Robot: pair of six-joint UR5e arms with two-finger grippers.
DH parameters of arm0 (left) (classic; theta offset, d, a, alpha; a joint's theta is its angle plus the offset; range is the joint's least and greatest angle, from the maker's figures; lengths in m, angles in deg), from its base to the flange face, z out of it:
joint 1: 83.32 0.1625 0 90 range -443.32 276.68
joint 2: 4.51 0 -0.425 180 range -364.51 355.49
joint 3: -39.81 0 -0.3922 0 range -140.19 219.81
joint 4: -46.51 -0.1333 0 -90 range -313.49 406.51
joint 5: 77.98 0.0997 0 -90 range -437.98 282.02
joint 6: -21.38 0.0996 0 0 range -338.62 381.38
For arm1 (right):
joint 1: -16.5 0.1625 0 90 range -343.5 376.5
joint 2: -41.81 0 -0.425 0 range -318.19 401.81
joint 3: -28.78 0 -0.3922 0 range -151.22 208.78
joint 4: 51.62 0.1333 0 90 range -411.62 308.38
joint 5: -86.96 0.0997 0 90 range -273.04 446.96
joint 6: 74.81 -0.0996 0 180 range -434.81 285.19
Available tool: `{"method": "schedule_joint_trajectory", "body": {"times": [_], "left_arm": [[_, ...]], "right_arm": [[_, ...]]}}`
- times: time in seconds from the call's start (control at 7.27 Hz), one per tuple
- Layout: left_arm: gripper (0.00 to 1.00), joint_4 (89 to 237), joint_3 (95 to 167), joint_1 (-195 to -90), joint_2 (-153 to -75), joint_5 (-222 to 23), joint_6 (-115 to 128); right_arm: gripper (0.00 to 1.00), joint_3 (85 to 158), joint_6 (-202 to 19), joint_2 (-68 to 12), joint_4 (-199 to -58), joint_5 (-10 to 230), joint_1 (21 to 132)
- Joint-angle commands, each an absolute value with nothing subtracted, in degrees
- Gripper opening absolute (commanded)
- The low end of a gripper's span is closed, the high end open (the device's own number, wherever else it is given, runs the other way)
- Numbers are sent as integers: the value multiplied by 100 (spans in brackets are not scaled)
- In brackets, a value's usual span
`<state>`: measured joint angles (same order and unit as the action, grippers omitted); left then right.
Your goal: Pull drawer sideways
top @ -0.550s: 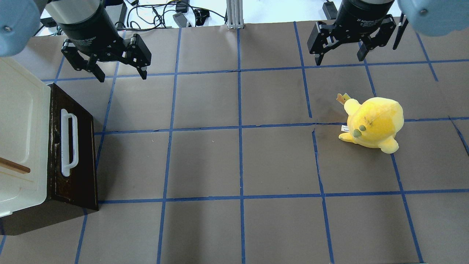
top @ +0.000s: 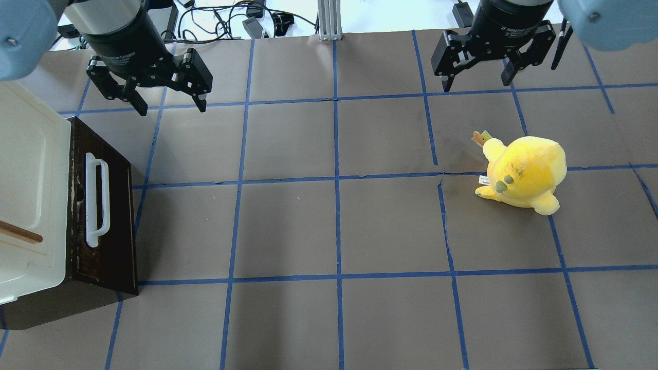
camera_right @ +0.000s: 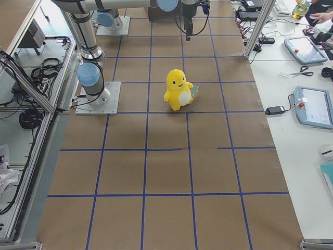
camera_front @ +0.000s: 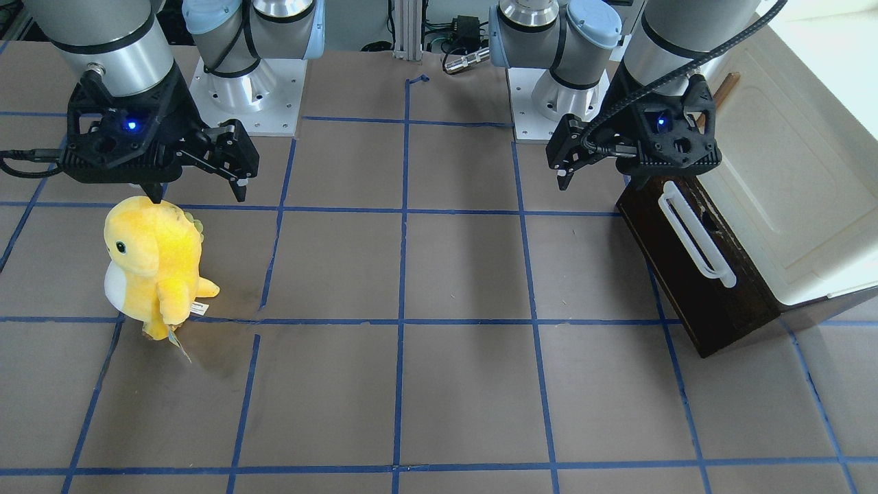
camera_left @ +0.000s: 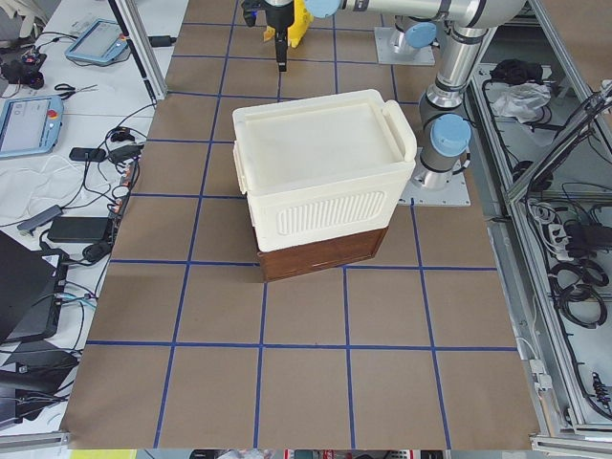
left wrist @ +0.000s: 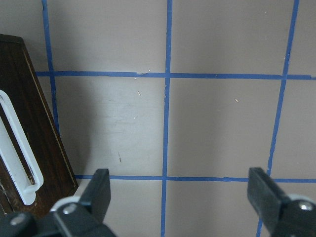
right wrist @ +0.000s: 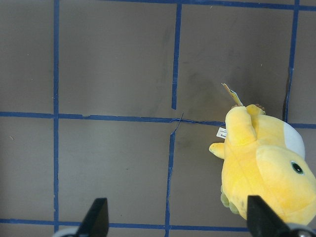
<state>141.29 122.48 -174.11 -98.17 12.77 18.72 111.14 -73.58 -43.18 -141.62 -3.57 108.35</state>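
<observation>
The drawer (top: 110, 216) has a dark brown front and a long white bar handle (top: 96, 198). It sits under a cream cabinet (top: 31, 169) at the table's left edge, with none of its inside showing. It also shows in the front view (camera_front: 686, 274) and the left wrist view (left wrist: 29, 133). My left gripper (top: 171, 107) is open and empty. It hangs above the table beyond the drawer's far end and apart from the handle. My right gripper (top: 476, 85) is open and empty at the far right.
A yellow plush toy (top: 524, 172) stands on the right half of the table, just short of my right gripper (camera_front: 199, 195). It also shows in the right wrist view (right wrist: 266, 168). The cabinet has a small wooden handle (top: 20, 232). Blue tape lines grid the brown table.
My left gripper has not moved. The drawer, the toy and my right gripper have not moved.
</observation>
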Motion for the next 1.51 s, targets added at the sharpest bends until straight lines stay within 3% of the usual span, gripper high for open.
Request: {"method": "schedule_joint_trajectory", "body": {"times": [0.0, 0.96, 1.38], "left_arm": [[100, 14135, 12252, -17411, -9803, 1272, 1874], [100, 14073, 12287, -17446, -9961, 1325, 1569], [100, 13829, 13066, -18102, -10241, 2881, 460]], "right_arm": [[100, 11113, -7358, -4318, -14162, -357, 10835], [100, 11113, -7358, -4318, -14162, -357, 10835], [100, 11113, -7358, -4318, -14162, -357, 10835]]}}
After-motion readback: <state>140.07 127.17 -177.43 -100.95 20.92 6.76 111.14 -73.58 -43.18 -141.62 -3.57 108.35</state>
